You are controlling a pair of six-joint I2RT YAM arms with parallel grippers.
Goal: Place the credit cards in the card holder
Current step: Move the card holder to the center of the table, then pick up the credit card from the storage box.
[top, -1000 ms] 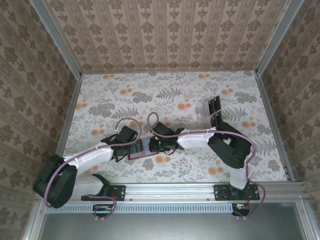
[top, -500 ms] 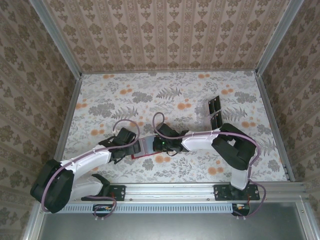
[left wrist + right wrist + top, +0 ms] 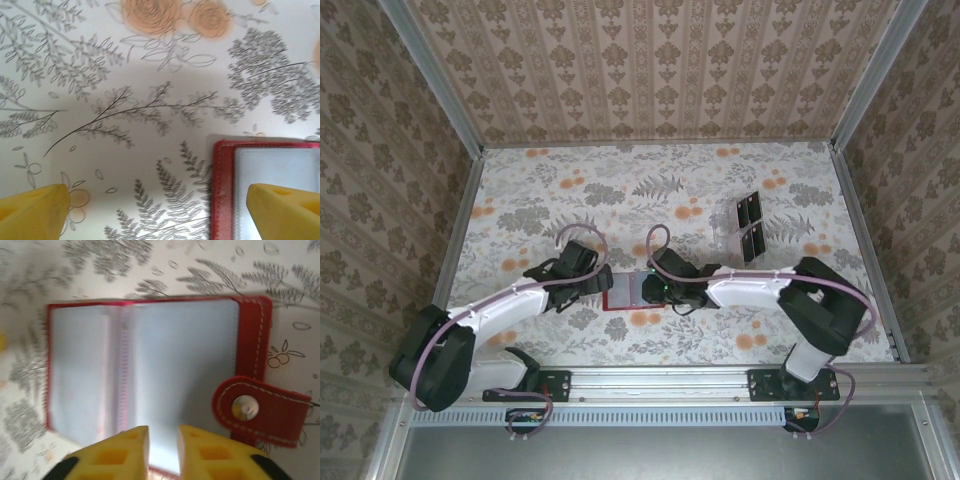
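The top camera looks steeply down from behind the arm bases over the whole counter (image 3: pixel 570 190). Both wrist cameras face down, close; all share the red card holder (image 3: pixel 625 291).

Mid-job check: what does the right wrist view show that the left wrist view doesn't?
Right wrist: the holder lying open, clear sleeves up, its snap tab to the side, right gripper over it, fingers close together. Left wrist: orange flowers on the cloth, left gripper wide open. Both: the red holder on the floral cloth.
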